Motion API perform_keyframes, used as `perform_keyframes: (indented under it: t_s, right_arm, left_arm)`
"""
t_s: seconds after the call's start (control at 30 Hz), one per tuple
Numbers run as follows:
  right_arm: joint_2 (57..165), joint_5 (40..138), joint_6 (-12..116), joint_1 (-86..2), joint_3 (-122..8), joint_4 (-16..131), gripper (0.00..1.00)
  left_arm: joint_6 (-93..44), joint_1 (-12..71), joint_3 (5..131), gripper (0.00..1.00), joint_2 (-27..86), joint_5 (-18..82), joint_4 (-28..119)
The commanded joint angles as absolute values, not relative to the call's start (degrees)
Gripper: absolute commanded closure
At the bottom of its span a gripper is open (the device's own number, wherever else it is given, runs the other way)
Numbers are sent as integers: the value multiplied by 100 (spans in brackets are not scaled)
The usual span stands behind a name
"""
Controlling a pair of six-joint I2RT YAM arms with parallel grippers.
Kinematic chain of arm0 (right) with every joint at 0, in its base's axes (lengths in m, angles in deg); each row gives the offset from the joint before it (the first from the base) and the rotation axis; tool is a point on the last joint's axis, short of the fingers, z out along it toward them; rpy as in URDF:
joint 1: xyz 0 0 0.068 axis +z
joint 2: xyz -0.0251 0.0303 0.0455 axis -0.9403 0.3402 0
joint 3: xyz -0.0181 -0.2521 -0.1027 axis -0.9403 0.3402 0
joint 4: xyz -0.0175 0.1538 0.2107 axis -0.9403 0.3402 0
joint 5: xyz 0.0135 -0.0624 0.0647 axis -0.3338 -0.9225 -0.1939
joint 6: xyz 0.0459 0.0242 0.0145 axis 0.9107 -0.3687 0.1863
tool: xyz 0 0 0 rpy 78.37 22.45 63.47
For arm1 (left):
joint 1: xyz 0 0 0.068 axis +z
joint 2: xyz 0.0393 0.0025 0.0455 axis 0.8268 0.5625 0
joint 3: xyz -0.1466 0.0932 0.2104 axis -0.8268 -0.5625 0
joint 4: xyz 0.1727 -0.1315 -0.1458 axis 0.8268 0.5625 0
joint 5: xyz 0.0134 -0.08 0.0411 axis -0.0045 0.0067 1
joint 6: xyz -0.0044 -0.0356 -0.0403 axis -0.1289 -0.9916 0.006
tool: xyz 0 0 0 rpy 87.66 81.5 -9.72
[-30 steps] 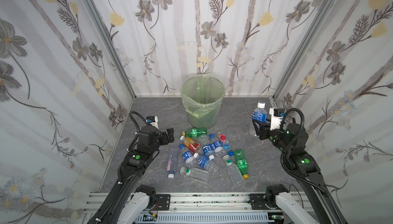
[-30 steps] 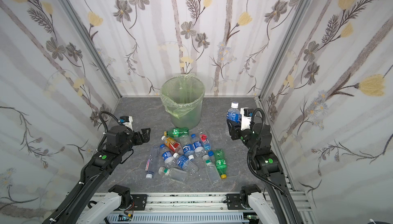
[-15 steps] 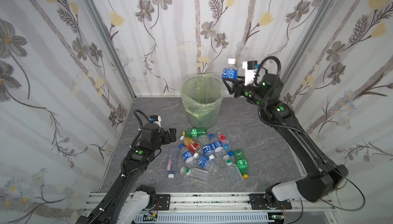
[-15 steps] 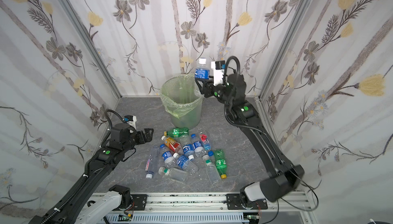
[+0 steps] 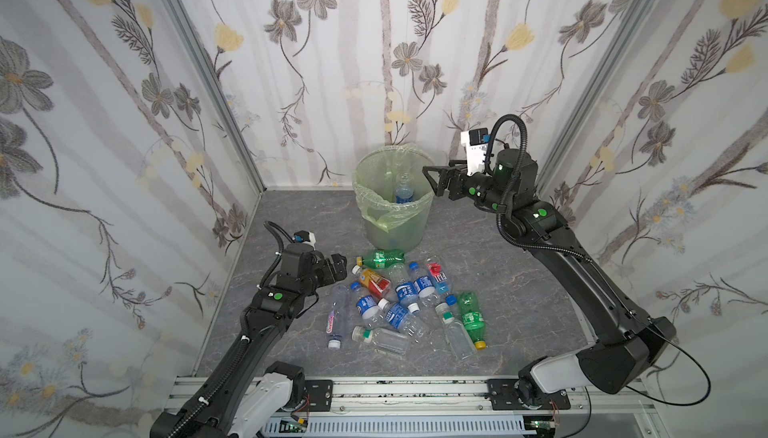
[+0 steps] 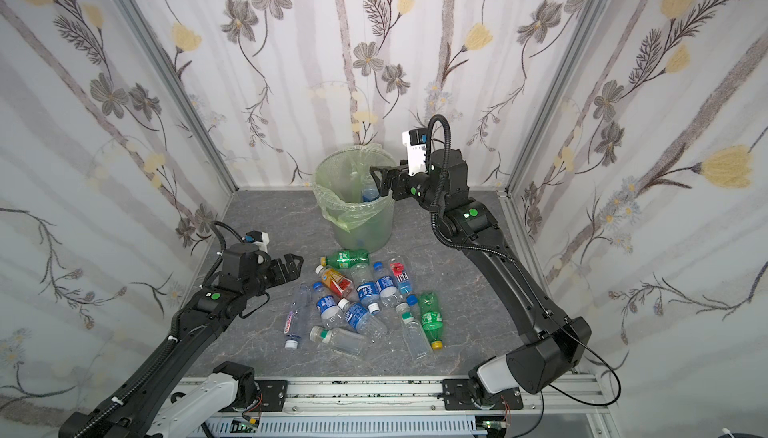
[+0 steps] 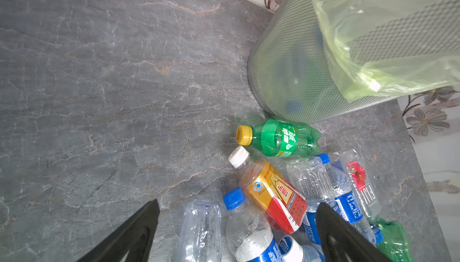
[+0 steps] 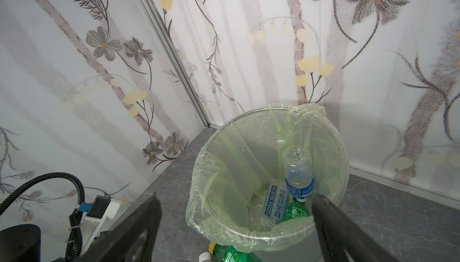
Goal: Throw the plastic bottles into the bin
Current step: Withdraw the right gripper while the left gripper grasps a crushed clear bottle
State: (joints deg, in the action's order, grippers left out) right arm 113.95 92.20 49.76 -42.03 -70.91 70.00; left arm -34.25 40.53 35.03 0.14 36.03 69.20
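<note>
Top views. In both top views the bin [image 5: 399,228] stands at 12 o'clock of the plastic bottles [image 5: 399,303] strewn on the grey surface [image 5: 519,290]. We find the right gripper [image 5: 430,182] at 3 o'clock of the bin's rim, close to it, its jaws spread and empty. A clear blue-labelled bottle [image 5: 404,190] stands on end inside the bin, at 9 o'clock of that gripper. The left gripper [image 5: 340,267] hangs low at 9 o'clock of the pile, jaws apart and holding nothing, near the orange-red labelled bottle [image 5: 374,284]. A green bottle [image 5: 380,259] lies on its side at the bin's foot.

Left wrist view. We see the dark fingers [image 7: 139,231] wide apart. The orange-red labelled bottle, white-capped, and a blue-capped bottle [image 7: 246,228] appear between them. Only here does the bin's mesh wall show plainly, under its pale green liner [image 7: 385,36].

Right wrist view. Between the open fingers we look into the bin and see what the top views hide. Beneath the blue-labelled bottle [image 8: 298,173], base uppermost, lie a Soda water bottle [image 8: 276,203] and a second green bottle [image 8: 296,211].
</note>
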Motion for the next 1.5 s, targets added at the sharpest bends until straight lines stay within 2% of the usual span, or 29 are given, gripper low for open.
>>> perform_keyframes:
  t_s: [0.0, 0.23, 0.4, 0.6, 0.77, 1.0, 1.23, 1.47]
  right_arm:
    - [11133, 9167, 4968, -4211, -6821, 6639, 5]
    - [10504, 9045, 4927, -4272, -5865, 6662, 4]
    - [9948, 8851, 4945, -4458, -4880, 6630, 3]
    - [9326, 8843, 5145, -4930, -3678, 6528, 2]
    - [8950, 8828, 5201, -5234, -2944, 6541, 0]
    - [8666, 8784, 5245, -5383, -2429, 6589, 0]
    - [8673, 8625, 5255, -5446, -2275, 6585, 0]
    - [8783, 8521, 5306, -5532, -2088, 6599, 0]
  left_arm:
    - [-3844, 4010, 3318, 0, 43, 3805, 6949]
    - [-4108, 3691, 2919, 0, 210, 3866, 6979]
    - [-4360, 3508, 2671, 5, 225, 3901, 7050]
    - [-4811, 3284, 2449, 7, 95, 4280, 7105]
    - [-4875, 2936, 2410, 7, 455, 4401, 7107]
    - [-4940, 2663, 2359, 19, 909, 4505, 7105]
    - [-4963, 2512, 2331, 24, 1191, 4673, 7089]
    - [-4949, 2510, 2345, 40, 1211, 4752, 7097]
